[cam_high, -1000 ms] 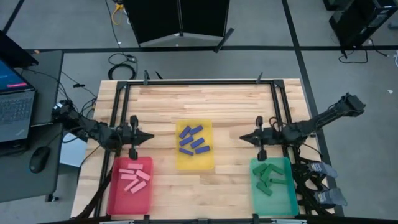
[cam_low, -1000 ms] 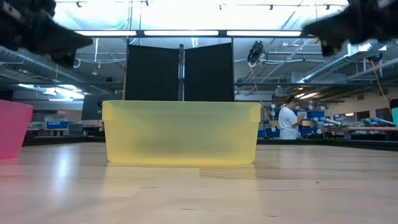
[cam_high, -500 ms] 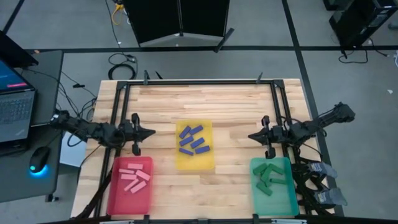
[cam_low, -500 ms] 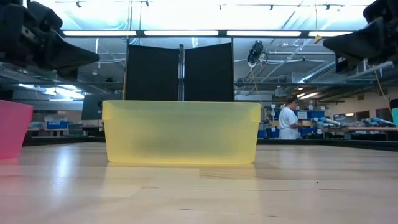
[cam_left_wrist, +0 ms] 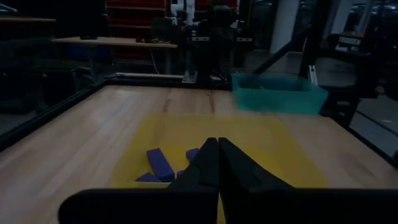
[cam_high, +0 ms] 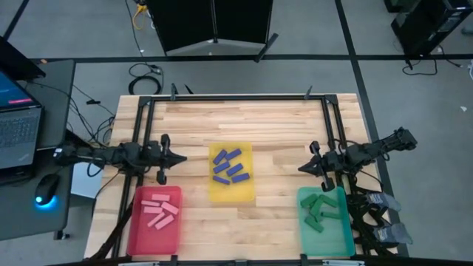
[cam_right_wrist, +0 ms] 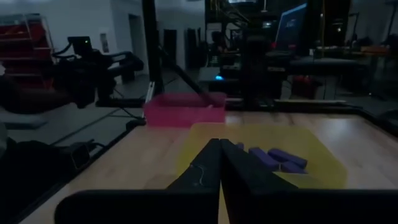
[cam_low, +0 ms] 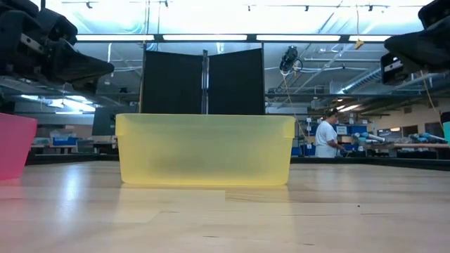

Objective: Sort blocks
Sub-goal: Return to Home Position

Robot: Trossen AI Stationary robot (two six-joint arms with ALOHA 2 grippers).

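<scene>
Several blue blocks [cam_high: 228, 166] lie in the yellow tray [cam_high: 247, 193] at the table's middle. Pink blocks [cam_high: 160, 210] lie in the red tray [cam_high: 137, 235] at the near left, and green blocks [cam_high: 319, 207] in the teal tray [cam_high: 344, 235] at the near right. My left gripper [cam_high: 183, 157] hovers shut and level to the left of the yellow tray, pointing at it, holding nothing. My right gripper [cam_high: 300, 169] hovers shut and level to the right of that tray, above the teal tray's far edge, also with nothing in it. Both wrist views show fingers closed together [cam_left_wrist: 217, 142] [cam_right_wrist: 219, 143].
Black frame rails [cam_high: 144, 133] [cam_high: 331, 125] run along the table's left, right and far sides. A laptop [cam_high: 18, 118] and a mouse [cam_high: 46, 190] sit on a side desk to the left. Bare wood lies between the trays. A person [cam_low: 327, 137] stands far behind the table.
My right gripper has drawn back toward the table's right edge and sunk lower, its arm folding in. My left gripper has sunk a little while its arm has swung straighter behind it. Both have stayed shut. No block has moved.
</scene>
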